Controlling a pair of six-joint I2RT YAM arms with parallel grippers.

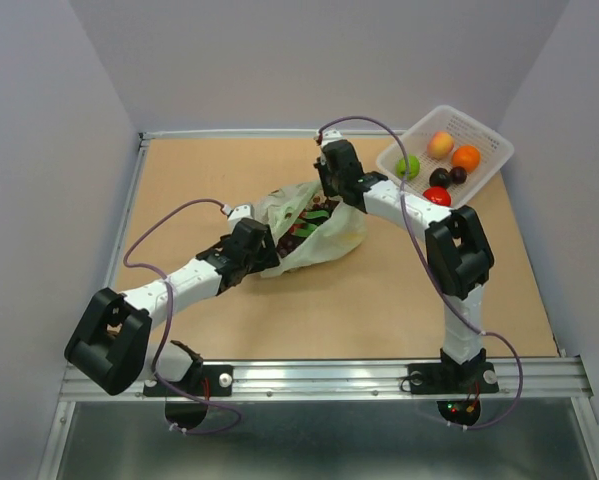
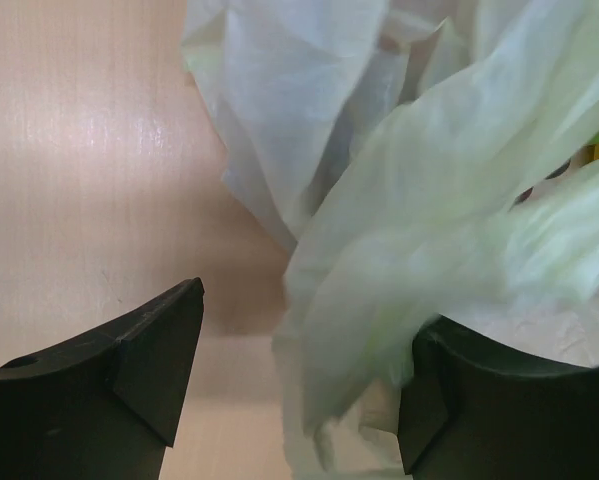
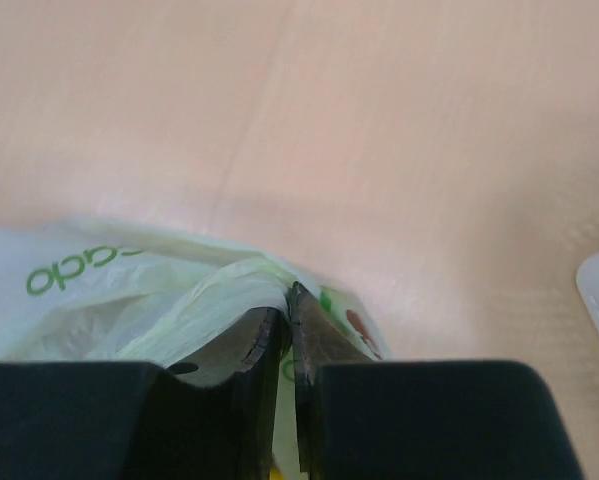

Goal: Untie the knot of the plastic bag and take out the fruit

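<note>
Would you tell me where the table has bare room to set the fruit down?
The table is bare in its far-left corner beyond the left hand, and in front, between the plastic bag and the near edge. Crowded: far right, around the basket and right hand.

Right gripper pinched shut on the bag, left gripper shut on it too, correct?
No. The right gripper is pinched shut on the bag, but the left gripper is wide open; the left wrist view shows it.
</note>
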